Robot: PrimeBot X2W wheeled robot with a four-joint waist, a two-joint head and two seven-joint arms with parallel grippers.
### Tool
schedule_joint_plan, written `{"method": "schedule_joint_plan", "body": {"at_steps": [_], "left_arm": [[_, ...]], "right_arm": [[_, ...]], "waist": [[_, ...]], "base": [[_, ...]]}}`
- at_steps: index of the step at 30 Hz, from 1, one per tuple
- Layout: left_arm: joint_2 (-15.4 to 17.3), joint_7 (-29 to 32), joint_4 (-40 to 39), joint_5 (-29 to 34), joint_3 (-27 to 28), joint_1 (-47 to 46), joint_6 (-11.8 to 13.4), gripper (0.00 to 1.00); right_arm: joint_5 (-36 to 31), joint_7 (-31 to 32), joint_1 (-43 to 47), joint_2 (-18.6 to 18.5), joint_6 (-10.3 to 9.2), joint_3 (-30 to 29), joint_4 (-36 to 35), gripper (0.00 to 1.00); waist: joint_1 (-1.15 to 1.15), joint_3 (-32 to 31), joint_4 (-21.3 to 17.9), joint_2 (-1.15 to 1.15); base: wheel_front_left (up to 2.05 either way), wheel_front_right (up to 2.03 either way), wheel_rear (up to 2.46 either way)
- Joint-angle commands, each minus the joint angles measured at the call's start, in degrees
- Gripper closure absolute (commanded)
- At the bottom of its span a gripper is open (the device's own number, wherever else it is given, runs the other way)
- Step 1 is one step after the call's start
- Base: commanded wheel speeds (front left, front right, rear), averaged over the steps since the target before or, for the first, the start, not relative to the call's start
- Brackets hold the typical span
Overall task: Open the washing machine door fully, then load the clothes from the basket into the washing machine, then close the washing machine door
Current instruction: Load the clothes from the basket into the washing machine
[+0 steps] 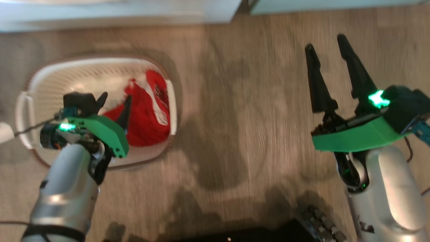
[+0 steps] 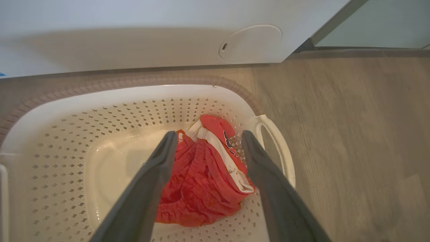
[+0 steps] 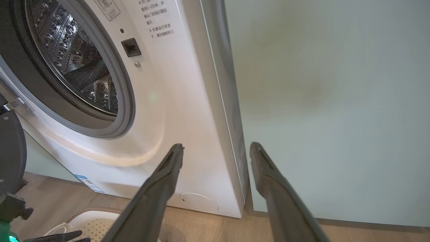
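The cream basket (image 1: 84, 62) stands on the floor at the left, with the red clothes (image 1: 147, 111) bunched against its right end. My left gripper (image 1: 116, 99) hangs open over the basket, above the garment. In the left wrist view the left gripper (image 2: 209, 133) points down at the clothes (image 2: 198, 181), fingers apart on either side and touching nothing, above the basket (image 2: 67, 141). My right gripper (image 1: 325, 42) is open and empty over bare floor at the right. The right wrist view has the right gripper (image 3: 216, 146) facing the washing machine (image 3: 161, 101), its steel drum (image 3: 77, 64) uncovered and the washing machine door (image 3: 10, 151) swung open at the left edge.
The washing machine's white base (image 2: 134, 43) with its small round flap (image 2: 250, 42) stands just beyond the basket. A pale green cabinet (image 3: 329, 101) adjoins the machine on the right. Wood-look floor (image 1: 235, 134) lies between the two arms. A dark part of the robot's base (image 1: 302, 228) sits at the bottom.
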Motion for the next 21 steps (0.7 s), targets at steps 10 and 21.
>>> {"method": "schedule_joint_plan", "body": {"at_steps": [10, 21], "left_arm": [[6.91, 7.39, 7.03, -7.75, -5.03, -7.35, -0.93, 0.0], [14.64, 13.96, 8.68, -17.69, -10.08, -10.76, -0.95, 0.0]], "right_arm": [[3.36, -3.77, -4.44, 0.17, 0.0, 4.76, 0.08, 0.0], [6.73, -4.46, -7.45, 0.17, 0.0, 6.78, 0.17, 0.0]], "waist": [[-0.02, 15.07, -7.37, 0.0], [-0.02, 21.32, -11.13, 0.0]], "base": [[0.0, 0.0, 0.0], [0.0, 0.0, 0.0]]}}
